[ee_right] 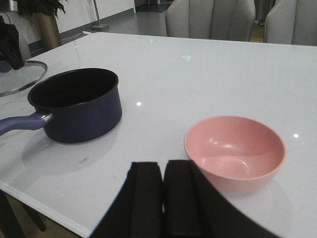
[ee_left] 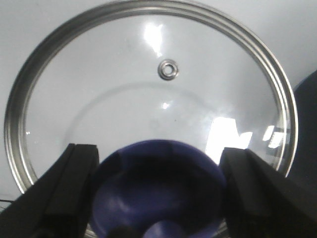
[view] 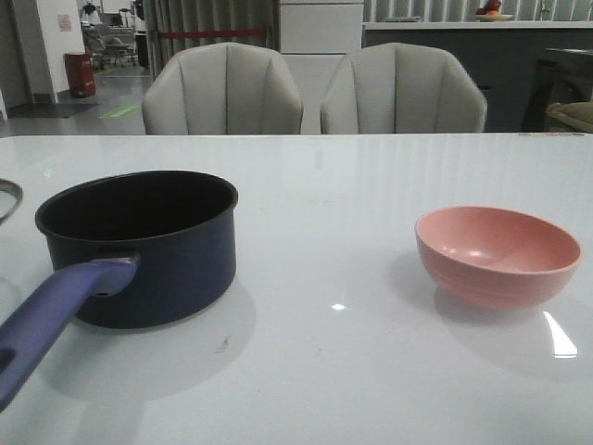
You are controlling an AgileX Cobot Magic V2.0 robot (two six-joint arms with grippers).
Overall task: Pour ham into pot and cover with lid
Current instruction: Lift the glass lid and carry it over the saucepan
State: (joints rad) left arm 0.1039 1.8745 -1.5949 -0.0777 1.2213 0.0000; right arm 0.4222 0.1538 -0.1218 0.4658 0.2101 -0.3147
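Note:
The dark navy pot (view: pixel 148 250) stands at the table's left, its purple-blue handle (view: pixel 46 324) pointing toward me. Its black inside shows no ham, and no ham is in view anywhere. The glass lid (ee_left: pixel 148 79) lies left of the pot; its rim shows at the front view's left edge (view: pixel 9 193) and in the right wrist view (ee_right: pixel 22 77). My left gripper (ee_left: pixel 159 148) stands over the lid, its fingers pressed against both sides of the blue knob (ee_left: pixel 158 188). My right gripper (ee_right: pixel 162 166) is shut and empty, low over the table's near edge beside the pink bowl.
The empty pink bowl (view: pixel 498 255) sits at the table's right, also in the right wrist view (ee_right: pixel 235 151). Two grey chairs (view: pixel 222 93) stand behind the table's far edge. The near table edge (ee_right: pixel 44 208) runs just under my right gripper.

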